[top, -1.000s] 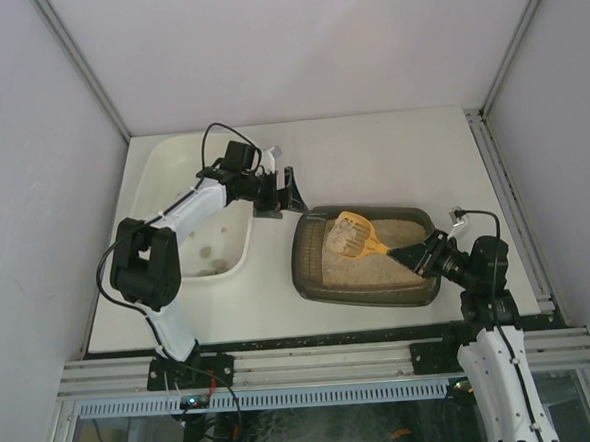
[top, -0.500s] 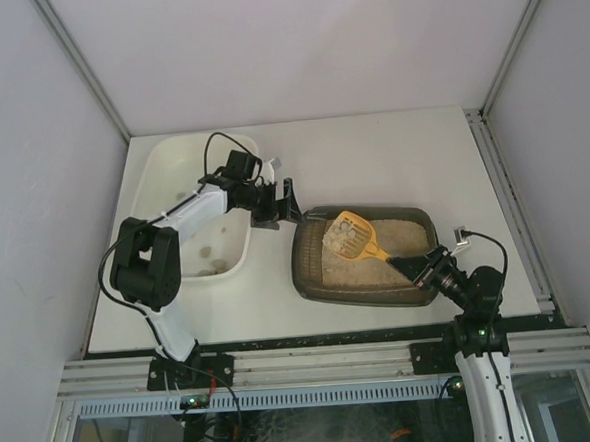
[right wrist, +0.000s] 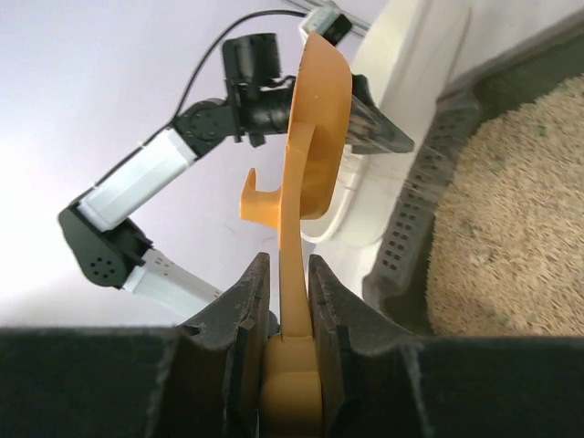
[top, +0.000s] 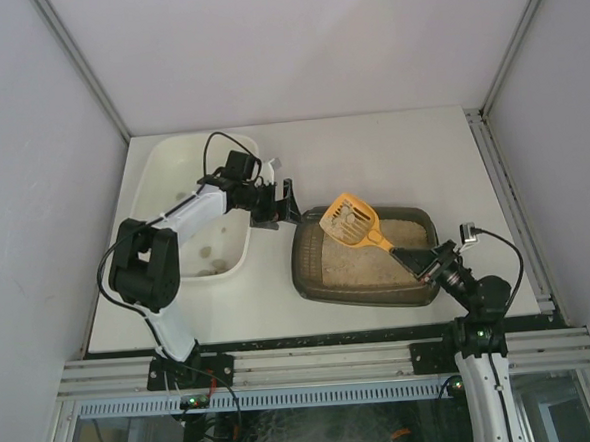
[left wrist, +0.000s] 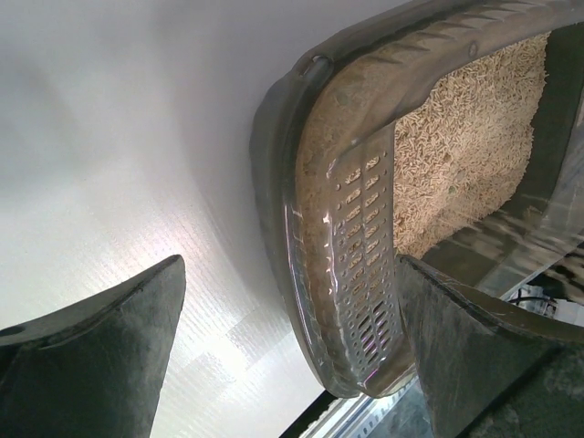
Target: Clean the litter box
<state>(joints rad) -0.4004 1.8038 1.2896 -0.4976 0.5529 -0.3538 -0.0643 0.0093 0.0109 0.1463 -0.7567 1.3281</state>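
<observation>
Scooping seems underway: the right gripper point(top: 416, 260) clamps the yellow scoop point(top: 349, 223) above the litter box point(top: 309, 280) of beige litter point(top: 353, 268), near-right on the tabletop point(top: 391, 155), the left gripper point(top: 286, 203) gapes wide at its far-left corner, and the next move likely needs a level carry to the white tub point(top: 161, 164) holding dark clumps point(top: 207, 252).

White table point(top: 391, 155), plain white walls point(top: 294, 41), aluminium frame rail point(top: 324, 359) at near edge.

On the table point(top: 391, 155), the litter box point(top: 360, 295) sits right of centre, the tub point(top: 166, 164) near on its left, the left gripper point(top: 289, 201) above the gap between them, and the scoop point(top: 349, 223) over the box, its handle in the right gripper point(top: 415, 259) at the box's near right corner.
</observation>
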